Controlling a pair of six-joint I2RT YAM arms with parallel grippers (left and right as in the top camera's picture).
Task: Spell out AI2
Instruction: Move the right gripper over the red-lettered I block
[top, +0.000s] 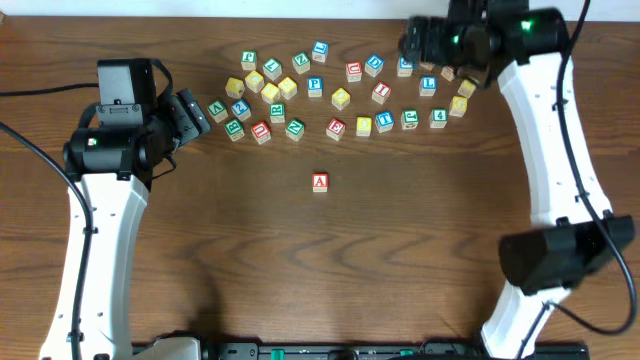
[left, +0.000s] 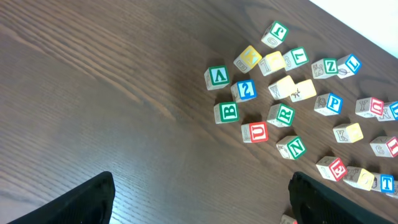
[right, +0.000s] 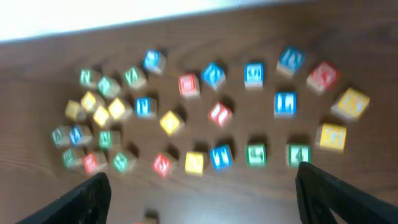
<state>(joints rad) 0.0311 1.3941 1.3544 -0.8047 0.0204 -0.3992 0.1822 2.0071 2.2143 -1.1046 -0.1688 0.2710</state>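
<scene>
A red letter A block (top: 320, 182) stands alone on the wooden table, in front of a scattered cluster of letter blocks (top: 340, 98). A red I block (top: 381, 92) lies in the cluster's middle. A blue block with a 2-like mark (top: 241, 109) lies at its left and also shows in the left wrist view (left: 246, 90). My left gripper (top: 195, 118) is open and empty, hovering left of the cluster (left: 202, 205). My right gripper (top: 415, 42) is open and empty, above the cluster's back right (right: 202, 199). The right wrist view is blurred.
The cluster holds several red, blue, green and yellow blocks, such as a green V (left: 217, 76), green B (left: 227, 112), red U (left: 256, 132) and green 4 (top: 438, 117). The table's far edge (right: 124, 22) runs just behind the blocks.
</scene>
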